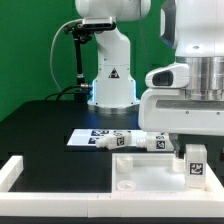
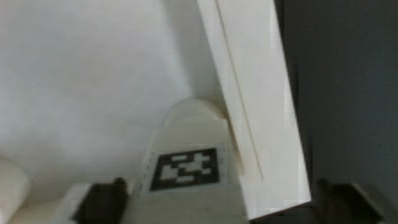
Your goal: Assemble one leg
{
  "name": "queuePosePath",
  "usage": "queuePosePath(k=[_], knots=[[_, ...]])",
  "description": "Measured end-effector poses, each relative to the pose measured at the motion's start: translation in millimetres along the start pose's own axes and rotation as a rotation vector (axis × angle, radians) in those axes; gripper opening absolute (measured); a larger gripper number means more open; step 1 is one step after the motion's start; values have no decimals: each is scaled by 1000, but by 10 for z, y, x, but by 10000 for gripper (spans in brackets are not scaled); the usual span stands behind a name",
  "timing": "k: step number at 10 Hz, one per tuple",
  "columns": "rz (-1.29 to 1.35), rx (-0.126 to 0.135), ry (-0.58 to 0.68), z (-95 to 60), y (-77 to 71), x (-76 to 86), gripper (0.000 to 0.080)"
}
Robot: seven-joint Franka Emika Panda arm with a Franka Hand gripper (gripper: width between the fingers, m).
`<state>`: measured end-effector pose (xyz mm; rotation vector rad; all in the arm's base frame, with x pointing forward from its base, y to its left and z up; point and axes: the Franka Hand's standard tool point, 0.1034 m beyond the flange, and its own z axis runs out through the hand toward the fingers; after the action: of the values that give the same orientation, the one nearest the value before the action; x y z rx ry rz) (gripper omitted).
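A leg (image 1: pixel 195 165), a chunky white peg with a square tag, stands at the right corner of the large white tabletop slab (image 1: pixel 150 172). My gripper (image 1: pixel 195 150) hangs right above it. In the wrist view the leg (image 2: pixel 187 165) lies between my two dark fingertips (image 2: pixel 107 200), and my gripper (image 2: pixel 222 205) is open around it. There is a gap on each side, wider on the slab-edge side. The slab's edge (image 2: pixel 249 100) runs beside the leg. Other legs (image 1: pixel 135 140) lie behind the slab.
The marker board (image 1: pixel 95 138) lies on the black table behind the slab. A white border frame (image 1: pixel 15 172) stands at the exterior view's left front. The arm's base (image 1: pixel 110 80) is at the back centre before a green wall.
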<state>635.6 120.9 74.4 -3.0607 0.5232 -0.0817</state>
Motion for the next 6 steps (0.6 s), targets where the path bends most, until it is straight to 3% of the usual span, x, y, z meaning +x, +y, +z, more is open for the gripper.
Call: queuePosePath(k=[1, 2, 5, 6], knots=[[74, 0, 0, 1, 2, 0, 346], [171, -3, -2, 7, 24, 1, 288], [422, -2, -3, 11, 19, -4, 288], [628, 2, -8, 26, 16, -14, 288]])
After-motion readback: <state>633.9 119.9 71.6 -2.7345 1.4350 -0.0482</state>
